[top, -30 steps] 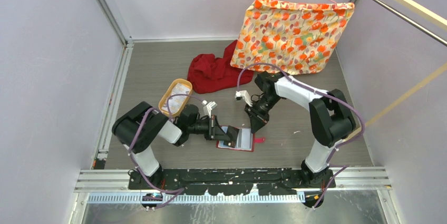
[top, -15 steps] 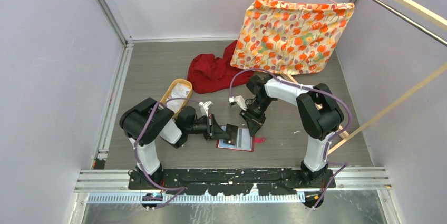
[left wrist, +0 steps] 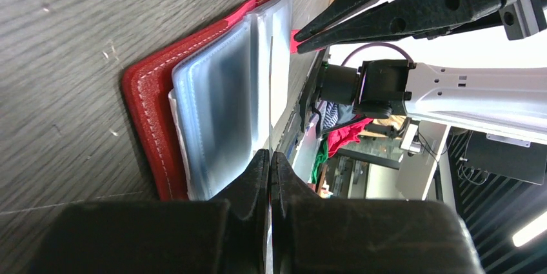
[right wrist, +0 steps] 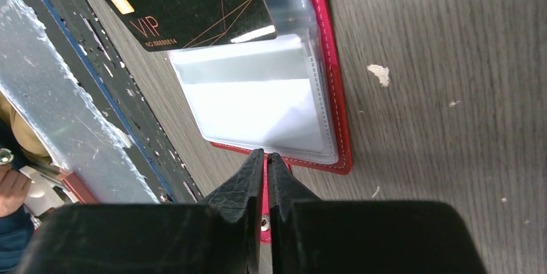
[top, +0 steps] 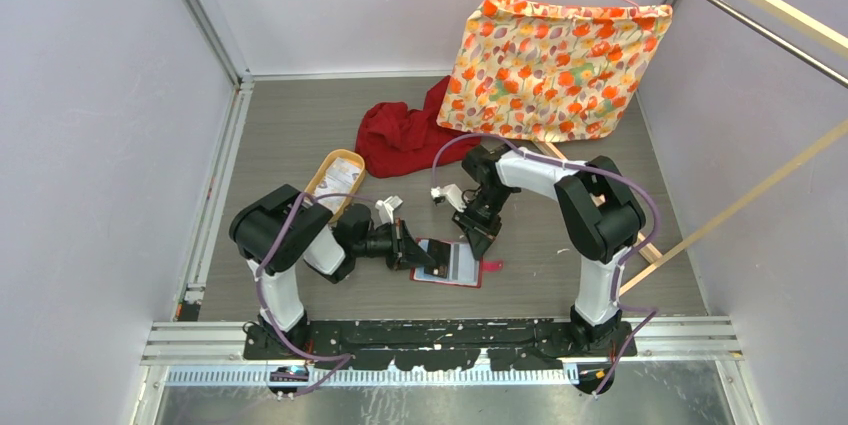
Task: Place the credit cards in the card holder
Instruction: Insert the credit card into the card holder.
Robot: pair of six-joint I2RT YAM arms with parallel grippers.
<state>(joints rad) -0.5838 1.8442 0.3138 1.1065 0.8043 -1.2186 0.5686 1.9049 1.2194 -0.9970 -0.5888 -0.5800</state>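
Open card holder lies on the surface between both jaws. Left jaws, held level, clamp a black VIP card over it. Right jaws, together, slant down at its right edge, perhaps touching.

Top view: bright, even light, with soft shadows on the table. Wrist views: near foreground dark and blurred. White glare on the card holder clear pocket. Left-wrist background blown out.
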